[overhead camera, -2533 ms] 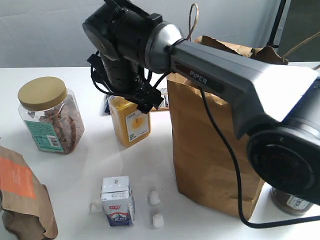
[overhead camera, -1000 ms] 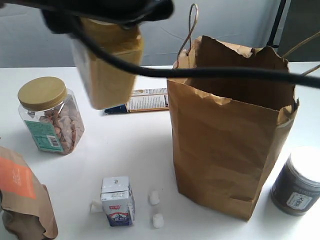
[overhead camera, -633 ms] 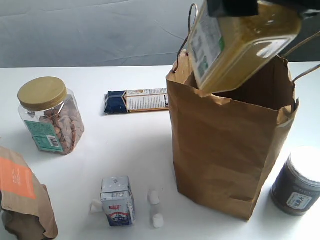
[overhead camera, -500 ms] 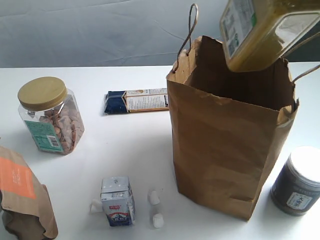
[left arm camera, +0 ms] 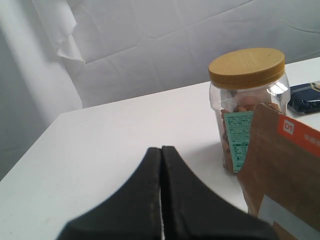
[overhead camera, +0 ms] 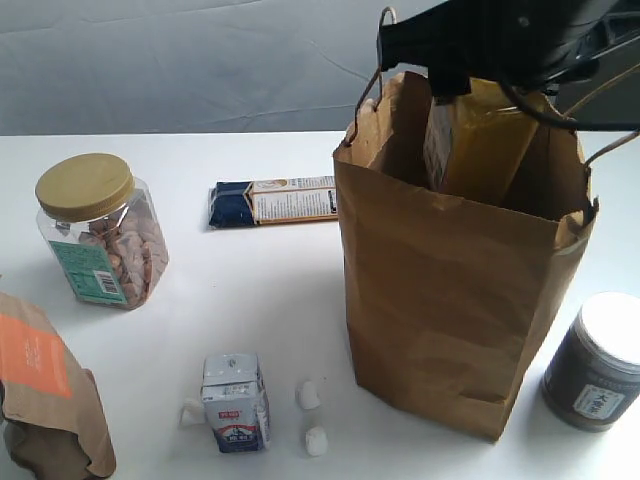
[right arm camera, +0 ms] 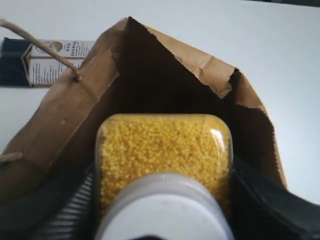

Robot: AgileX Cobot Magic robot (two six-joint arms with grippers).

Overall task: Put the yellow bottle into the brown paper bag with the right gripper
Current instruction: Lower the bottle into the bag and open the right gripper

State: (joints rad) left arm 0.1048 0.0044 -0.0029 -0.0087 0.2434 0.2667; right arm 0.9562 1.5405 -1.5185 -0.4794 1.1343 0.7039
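The yellow bottle point(overhead camera: 480, 145) hangs upright in the mouth of the tall brown paper bag point(overhead camera: 450, 300), its lower part below the rim. My right gripper point(overhead camera: 490, 85) is shut on it from above, black body over the bag opening. In the right wrist view the yellow bottle point(right arm camera: 162, 150) with its white cap sits between the black fingers point(right arm camera: 65, 205), with the dark inside of the brown paper bag point(right arm camera: 65, 115) beyond. My left gripper point(left arm camera: 161, 150) is shut with nothing in it, well above the white table.
A nut jar with a gold lid point(overhead camera: 100, 235) and a brown pouch with an orange label point(overhead camera: 40, 390) stand at the left. A small milk carton point(overhead camera: 235, 400), a flat blue packet point(overhead camera: 270, 200) and a dark jar point(overhead camera: 600, 375) lie around the bag.
My right gripper lifted the bottle from the table, carried it rightward over the bag and lowered it upright into the bag's mouth.
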